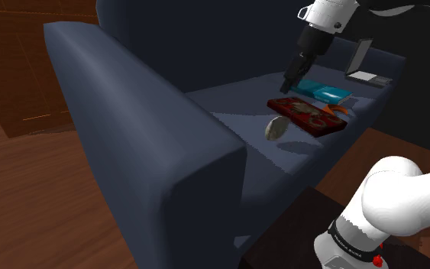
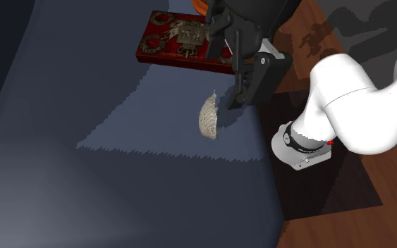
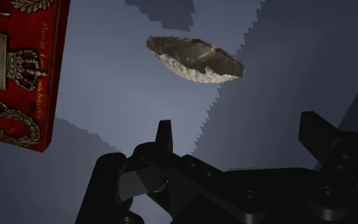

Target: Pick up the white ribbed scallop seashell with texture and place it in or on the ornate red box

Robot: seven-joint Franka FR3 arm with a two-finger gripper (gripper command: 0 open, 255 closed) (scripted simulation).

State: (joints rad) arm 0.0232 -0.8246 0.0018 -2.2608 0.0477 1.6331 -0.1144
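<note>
Dark blue sofa (image 1: 140,92) seen across shoulder view. Broad armrest (image 1: 167,145) run diagonally through foreground, backrest (image 1: 182,30) raised behind seat (image 1: 232,103). Reddish-brown wooden floor (image 1: 22,206) laid at shoulder view's left, also seen at second exterior view's right edge. Browner surface with faint grid lines (image 1: 14,53) noted at shoulder view's upper left; wall or floor cannot be told. Room dimly lit. Paler lit patch (image 2: 147,113) cast on seat, bounded by jagged-edged shadow; same jagged shadow edge seen on seat in wrist view.
</note>
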